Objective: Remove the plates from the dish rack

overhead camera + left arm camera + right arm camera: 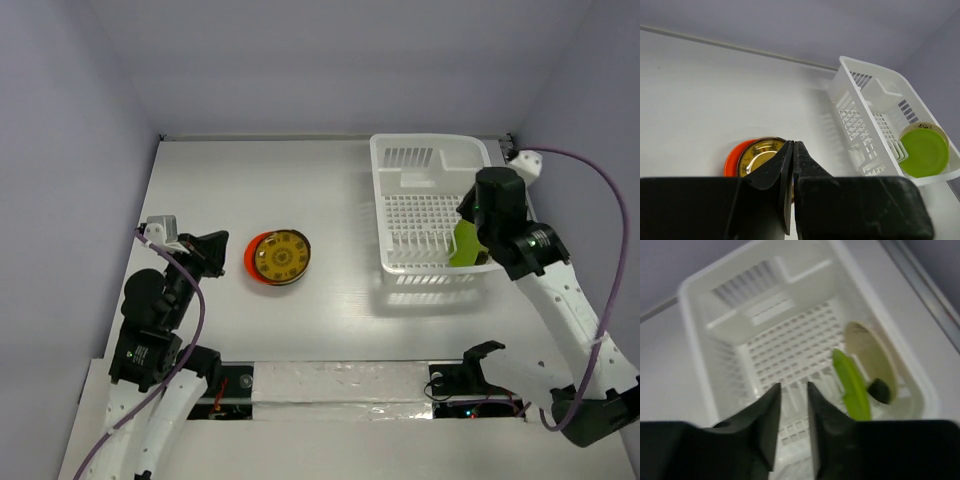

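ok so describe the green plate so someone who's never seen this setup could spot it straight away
Find the white dish rack at the far right of the table. In its near right corner two plates stand on edge, side by side. The one you want is the bright yellow-green plate; its neighbour is a pale cream plate.

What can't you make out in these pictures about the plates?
Top view: the right arm covers most of the cream plate.
Right wrist view: blur; the dark spot by the cream plate is unidentifiable.
Left wrist view: left fingers hide part of the orange-red plate.
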Available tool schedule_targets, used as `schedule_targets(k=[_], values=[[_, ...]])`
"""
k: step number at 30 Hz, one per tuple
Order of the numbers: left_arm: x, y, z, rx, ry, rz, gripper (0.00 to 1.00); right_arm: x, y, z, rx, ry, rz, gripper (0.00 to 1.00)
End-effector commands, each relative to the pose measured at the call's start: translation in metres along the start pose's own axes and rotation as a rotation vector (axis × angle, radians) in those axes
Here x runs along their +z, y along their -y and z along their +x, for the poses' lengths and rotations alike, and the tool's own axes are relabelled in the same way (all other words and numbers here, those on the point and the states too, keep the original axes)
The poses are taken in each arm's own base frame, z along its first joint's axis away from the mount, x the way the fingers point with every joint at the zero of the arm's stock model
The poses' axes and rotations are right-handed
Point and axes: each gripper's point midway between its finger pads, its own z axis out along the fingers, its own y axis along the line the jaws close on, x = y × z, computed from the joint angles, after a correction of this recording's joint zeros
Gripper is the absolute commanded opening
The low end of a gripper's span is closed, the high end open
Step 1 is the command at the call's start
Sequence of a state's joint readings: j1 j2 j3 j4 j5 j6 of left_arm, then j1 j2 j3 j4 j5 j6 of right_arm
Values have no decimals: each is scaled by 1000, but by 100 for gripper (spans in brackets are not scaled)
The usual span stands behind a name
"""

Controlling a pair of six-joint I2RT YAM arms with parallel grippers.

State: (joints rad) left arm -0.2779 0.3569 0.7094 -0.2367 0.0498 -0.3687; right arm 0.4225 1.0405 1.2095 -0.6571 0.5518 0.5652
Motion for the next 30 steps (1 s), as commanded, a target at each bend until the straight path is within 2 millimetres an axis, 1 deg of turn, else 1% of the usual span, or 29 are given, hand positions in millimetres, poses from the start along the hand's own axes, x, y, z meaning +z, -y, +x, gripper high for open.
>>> schedule_targets(k=[1, 2, 3, 4, 5, 8, 10, 12, 13, 14, 16, 18, 20, 22, 24, 27, 29, 30], values=[[-5, 9, -17, 0, 64, 28, 0, 2, 71, 36, -172, -197, 216, 39], [-6, 12, -16, 0, 60, 44, 0, 3, 81, 34, -196, -210, 265, 44], [-6, 13, -15, 0, 56, 49, 0, 9, 89, 31, -214, -229, 318, 53], [-7, 16, -14, 0, 54, 64, 0, 4, 97, 37, -256, -285, 358, 54], [-7, 17, -14, 2, 51, 70, 2, 5, 103, 37, -273, -302, 398, 54], [-11, 24, -15, 3, 57, 106, 10, 12, 100, 41, -318, -366, 403, 53], [-12, 23, -16, 4, 62, 98, 16, 20, 99, 46, -347, -411, 423, 53], [-14, 25, -16, 3, 62, 109, 19, 23, 100, 47, -357, -431, 454, 51], [-16, 25, -17, 2, 71, 113, 21, 23, 104, 43, -360, -437, 482, 51], [-18, 27, -18, 1, 74, 123, 22, 28, 105, 48, -373, -464, 503, 50], [-20, 27, -21, 2, 85, 121, 23, 31, 105, 51, -387, -492, 512, 46], [-21, 28, -21, 2, 87, 125, 23, 38, 103, 56, -404, -523, 514, 45], [-23, 30, -21, 0, 86, 133, 24, 42, 108, 59, -409, -542, 540, 45], [-24, 30, -23, -1, 94, 132, 24, 49, 109, 68, -428, -578, 549, 45], [-25, 31, -22, -2, 93, 138, 24, 53, 112, 69, -436, -580, 584, 45], [-26, 33, -23, -1, 94, 146, 24, 53, 115, 69, -445, -581, 609, 45], [-27, 32, -23, 0, 96, 144, 24, 55, 116, 69, -456, -580, 613, 37], [-27, 32, -23, -2, 97, 143, 25, 55, 116, 68, -456, -577, 616, 30]])
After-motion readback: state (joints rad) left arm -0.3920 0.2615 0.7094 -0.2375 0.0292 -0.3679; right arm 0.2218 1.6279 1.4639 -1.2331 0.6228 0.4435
